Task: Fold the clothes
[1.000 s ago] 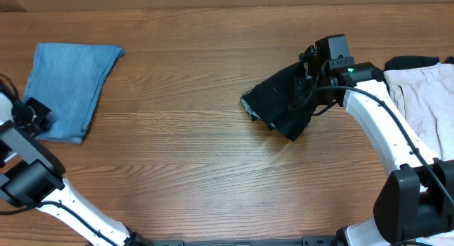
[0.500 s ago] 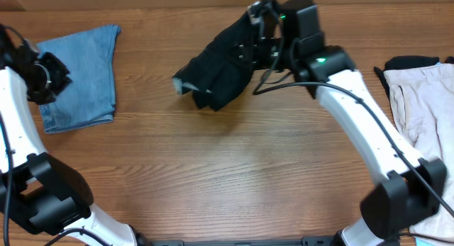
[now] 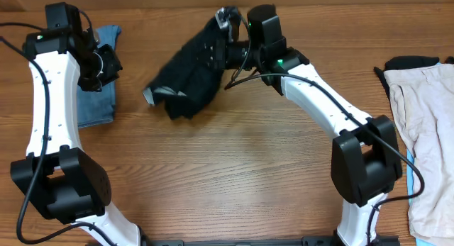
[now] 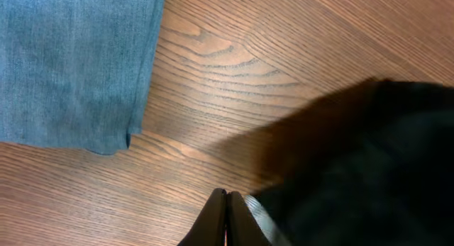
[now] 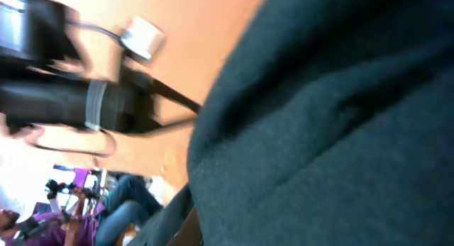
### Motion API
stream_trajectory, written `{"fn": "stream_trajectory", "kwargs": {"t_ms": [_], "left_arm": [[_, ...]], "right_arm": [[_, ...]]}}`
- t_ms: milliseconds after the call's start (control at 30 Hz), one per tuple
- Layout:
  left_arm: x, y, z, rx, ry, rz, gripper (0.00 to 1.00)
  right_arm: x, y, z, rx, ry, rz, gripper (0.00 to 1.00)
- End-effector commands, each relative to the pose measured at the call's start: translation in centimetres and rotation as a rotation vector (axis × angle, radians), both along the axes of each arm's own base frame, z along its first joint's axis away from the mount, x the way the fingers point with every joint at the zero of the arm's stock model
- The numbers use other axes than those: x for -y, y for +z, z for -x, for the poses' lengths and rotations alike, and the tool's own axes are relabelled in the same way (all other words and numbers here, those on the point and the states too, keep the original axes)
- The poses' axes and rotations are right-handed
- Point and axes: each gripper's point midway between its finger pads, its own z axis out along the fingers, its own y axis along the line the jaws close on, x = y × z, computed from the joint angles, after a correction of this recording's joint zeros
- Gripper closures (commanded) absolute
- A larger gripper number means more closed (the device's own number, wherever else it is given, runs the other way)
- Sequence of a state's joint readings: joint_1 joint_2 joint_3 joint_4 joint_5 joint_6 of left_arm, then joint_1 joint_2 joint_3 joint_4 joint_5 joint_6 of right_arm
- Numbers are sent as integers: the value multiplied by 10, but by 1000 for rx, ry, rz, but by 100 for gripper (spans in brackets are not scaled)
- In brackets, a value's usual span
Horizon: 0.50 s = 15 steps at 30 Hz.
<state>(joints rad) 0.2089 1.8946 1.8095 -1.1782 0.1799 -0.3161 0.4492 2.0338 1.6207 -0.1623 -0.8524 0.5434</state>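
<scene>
**Item 1: black garment** [image 3: 188, 76]. Far centre of the table [image 3: 234, 175], bunched and hanging from the right gripper [image 3: 225, 53]. I cannot tell whether its lowest corner brushes the wood. Matte, limp cloth, several layers collapsed together, with a pale edge showing at the low left end. I judge it light and not fragile. It will sag and twist, and it keeps no shape of its own. It is best taken at an outer edge or corner, since a pinch in the bunched middle would catch stacked layers. It needs spreading flat before any fold.

**Item 2: right gripper.** Clamped on an upper fold of the black garment. Cloth covers the right part of my right wrist view, so the fingers themselves are buried.

**Item 3: left gripper** [image 4: 226, 212]. Fingers pressed together, nothing between them. It hangs over bare wood between the denim and the black cloth.

**Item 4: denim piece** [image 3: 99, 111]. Far left, lying flat, partly under my left arm. Stiffer cloth that I expect to hold a crease.

**Item 5: beige garment** [image 3: 425, 132]. Right edge of the table, spread loosely, well apart from both grippers.
</scene>
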Motion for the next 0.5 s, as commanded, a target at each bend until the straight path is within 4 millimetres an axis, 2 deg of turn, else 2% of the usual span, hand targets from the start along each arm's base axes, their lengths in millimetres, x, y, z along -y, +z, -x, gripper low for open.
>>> {"fn": "stream_trajectory", "kwargs": {"t_ms": [0,67,167,267,367,467], "left_arm": [[-3,0,-2,-1,16,-26,96],[-3,0,-2,2,16,-25,96],[-3,1,-3,4,15,-26,96],[-3,0,-3,4,15,-26,96],[-1,0,-3,3,20,-19,96],[11,1,-5,7,-9,-17,96]], "right_arm": [[18,-39,2,-38,39,97,96],[46,-65,8,-152,7,195,96],[81,-87,13,-267,-37,284,96],[133,-119,22,-401,-138,467,96],[172,-141,30,-435,-197,657,96],[209,-156,37,-453,-269,866,96]]}}
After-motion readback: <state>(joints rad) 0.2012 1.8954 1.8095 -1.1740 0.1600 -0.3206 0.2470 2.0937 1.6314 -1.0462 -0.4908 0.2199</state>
